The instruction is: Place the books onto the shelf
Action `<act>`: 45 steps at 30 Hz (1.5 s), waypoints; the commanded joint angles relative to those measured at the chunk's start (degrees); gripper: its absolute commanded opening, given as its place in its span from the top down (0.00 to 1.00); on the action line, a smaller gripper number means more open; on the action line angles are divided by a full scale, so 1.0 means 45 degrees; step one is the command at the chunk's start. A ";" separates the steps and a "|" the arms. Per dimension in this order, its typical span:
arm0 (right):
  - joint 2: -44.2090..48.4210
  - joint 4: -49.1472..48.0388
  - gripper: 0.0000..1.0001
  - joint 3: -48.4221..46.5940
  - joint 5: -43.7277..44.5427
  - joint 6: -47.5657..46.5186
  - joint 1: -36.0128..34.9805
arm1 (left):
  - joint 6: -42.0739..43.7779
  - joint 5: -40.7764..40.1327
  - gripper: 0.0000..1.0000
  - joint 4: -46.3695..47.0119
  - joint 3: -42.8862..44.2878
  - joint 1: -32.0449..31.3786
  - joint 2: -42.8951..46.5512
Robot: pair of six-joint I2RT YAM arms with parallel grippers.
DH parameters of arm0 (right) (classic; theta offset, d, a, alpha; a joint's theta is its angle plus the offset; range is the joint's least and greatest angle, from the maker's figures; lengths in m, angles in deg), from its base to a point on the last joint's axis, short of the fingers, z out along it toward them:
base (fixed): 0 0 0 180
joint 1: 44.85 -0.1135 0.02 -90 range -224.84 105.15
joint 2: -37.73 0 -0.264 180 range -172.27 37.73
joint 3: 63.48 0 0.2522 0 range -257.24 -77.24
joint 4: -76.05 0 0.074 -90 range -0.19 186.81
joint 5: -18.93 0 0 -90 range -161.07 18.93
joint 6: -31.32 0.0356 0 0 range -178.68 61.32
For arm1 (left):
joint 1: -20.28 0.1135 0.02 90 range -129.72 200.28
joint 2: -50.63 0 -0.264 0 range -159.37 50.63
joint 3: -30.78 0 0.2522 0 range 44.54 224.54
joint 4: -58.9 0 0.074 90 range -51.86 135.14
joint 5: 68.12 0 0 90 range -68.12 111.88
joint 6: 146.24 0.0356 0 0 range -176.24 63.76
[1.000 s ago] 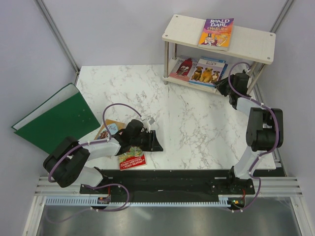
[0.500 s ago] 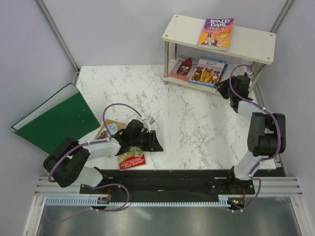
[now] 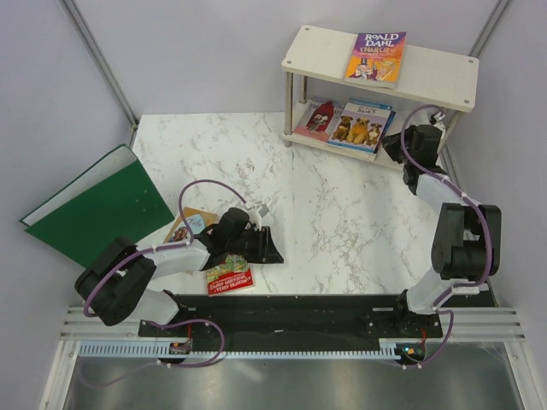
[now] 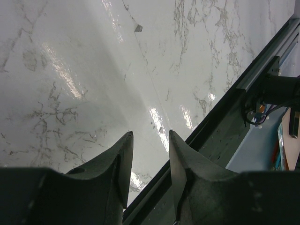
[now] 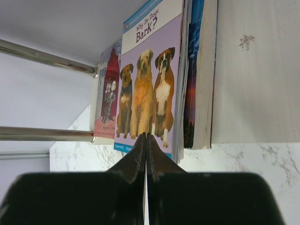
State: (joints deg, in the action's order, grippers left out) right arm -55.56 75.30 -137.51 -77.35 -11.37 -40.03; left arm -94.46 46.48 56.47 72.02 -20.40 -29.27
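Nearest the arm bases, the left pincer (image 4: 150, 140) lies low over the worktop (image 3: 342, 222). Its fingers are parted about halfway. The gap between them shows only marble and the dark front rail (image 4: 220, 117), and nothing is gripped.

- Treehouse book (image 3: 229, 278): flat on the worktop, just on the base side of this pincer.
- Tan book (image 3: 190, 224): flat on the worktop to the left of the pincer, partly covered by the arm.
- Green folder (image 3: 94, 205): well to the left of the pincer, overhanging the worktop edge.

Farther out, the right pincer (image 5: 146, 137) is fully closed, fingertips pressed together with nothing between them. The tips sit at the near edge of the dogs book (image 5: 147, 89), which lies on the lower board of the shelf (image 3: 444, 77). Whether they touch the cover cannot be determined.

- Dark blue book (image 5: 193, 93): under the dogs book; in the wrist view its edge shows to the right of the tips.
- Red figure book (image 5: 108, 103): flat on the same board, left of the tips.
- Roald Dahl book (image 3: 374, 55): above and beyond the pincer, flat on the top board.
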 commanded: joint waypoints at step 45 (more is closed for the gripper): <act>-0.4287 0.1992 1.00 -0.3677 0.1570 0.1030 -0.0817 | -0.0140 0.0256 0.57 0.0294 0.0552 -0.0158 -0.0233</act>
State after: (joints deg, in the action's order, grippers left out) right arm -74.62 80.09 -152.81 -75.85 -5.95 -44.24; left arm -94.44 46.50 56.41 72.79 -20.73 -30.34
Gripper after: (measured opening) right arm 0.007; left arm 0.430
